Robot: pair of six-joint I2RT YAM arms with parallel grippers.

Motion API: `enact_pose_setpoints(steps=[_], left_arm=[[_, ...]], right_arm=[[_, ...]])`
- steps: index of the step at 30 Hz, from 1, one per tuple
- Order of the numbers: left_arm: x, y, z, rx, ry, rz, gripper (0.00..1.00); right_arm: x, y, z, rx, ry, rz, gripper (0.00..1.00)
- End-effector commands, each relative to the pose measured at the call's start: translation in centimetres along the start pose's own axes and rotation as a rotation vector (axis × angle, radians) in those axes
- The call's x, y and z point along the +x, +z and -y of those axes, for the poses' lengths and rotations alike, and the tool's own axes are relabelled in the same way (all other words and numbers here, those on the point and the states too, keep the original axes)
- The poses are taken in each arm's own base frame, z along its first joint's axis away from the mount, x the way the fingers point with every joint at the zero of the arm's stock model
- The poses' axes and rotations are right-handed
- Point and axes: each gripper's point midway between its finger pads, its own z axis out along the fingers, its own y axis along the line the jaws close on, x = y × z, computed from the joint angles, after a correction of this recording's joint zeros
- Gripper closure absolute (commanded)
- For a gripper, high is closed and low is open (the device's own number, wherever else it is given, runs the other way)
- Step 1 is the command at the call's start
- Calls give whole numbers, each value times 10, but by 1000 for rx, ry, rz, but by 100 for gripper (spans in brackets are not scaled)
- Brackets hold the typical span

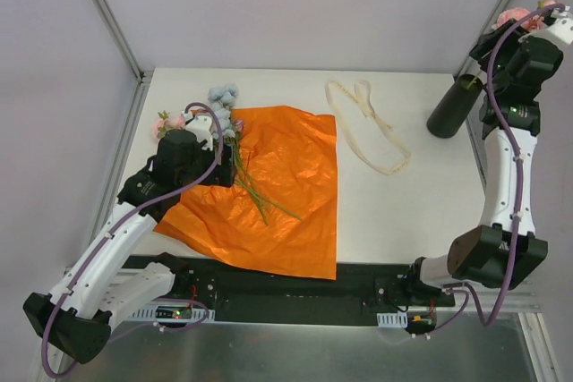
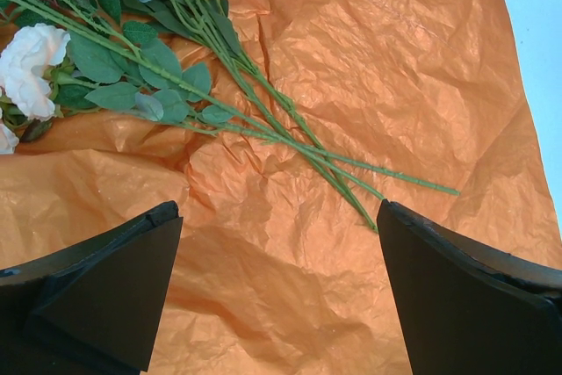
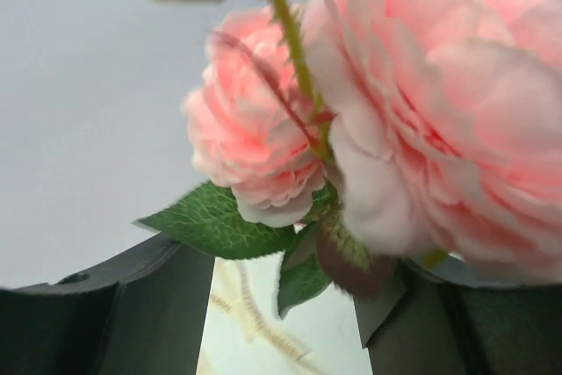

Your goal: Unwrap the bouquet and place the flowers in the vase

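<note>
The orange paper (image 1: 277, 190) lies unfolded and flat on the table. Several flowers (image 1: 219, 109) rest on its upper left part, stems (image 2: 290, 129) fanned across the paper (image 2: 351, 59). My left gripper (image 1: 231, 165) (image 2: 279, 217) hovers open over the paper just short of the stem ends, holding nothing. The dark vase (image 1: 452, 106) stands at the right. Pink flowers (image 1: 513, 15) (image 3: 421, 103) sit above it at my right gripper (image 1: 528, 29) (image 3: 285, 305), whose fingers stand apart with leaves (image 3: 219, 221) hanging between them. Whether that stem reaches into the vase is hidden by the arm.
A cream ribbon (image 1: 367, 127) lies loose on the white table (image 1: 403, 212) between the paper and the vase. Metal frame posts (image 1: 107, 11) run up from the table's back corners. The right arm (image 1: 506, 176) stretches along the right edge.
</note>
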Motion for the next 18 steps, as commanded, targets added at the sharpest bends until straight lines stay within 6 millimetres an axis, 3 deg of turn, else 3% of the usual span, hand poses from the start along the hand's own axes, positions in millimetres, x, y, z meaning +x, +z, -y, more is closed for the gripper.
enact_pose_setpoints(steps=[1,5,11,15,18], left_arm=[[-6,-3,-4,-39,-42,30,1],[-5,6,-12,-117,-142,11,1],[1,22,-4,-150,-415,-34,14],[10,38,-1,-197,-601,-69,23],[18,57,-1,-248,-688,-122,31]], right_arm=[[-9,-46,-14,27,197,-89,36],[14,-73,-24,36,252,-214,36],[60,-113,-53,-30,244,-404,40],[103,-144,-84,-146,248,-522,42],[135,-163,-97,-197,220,-587,43]])
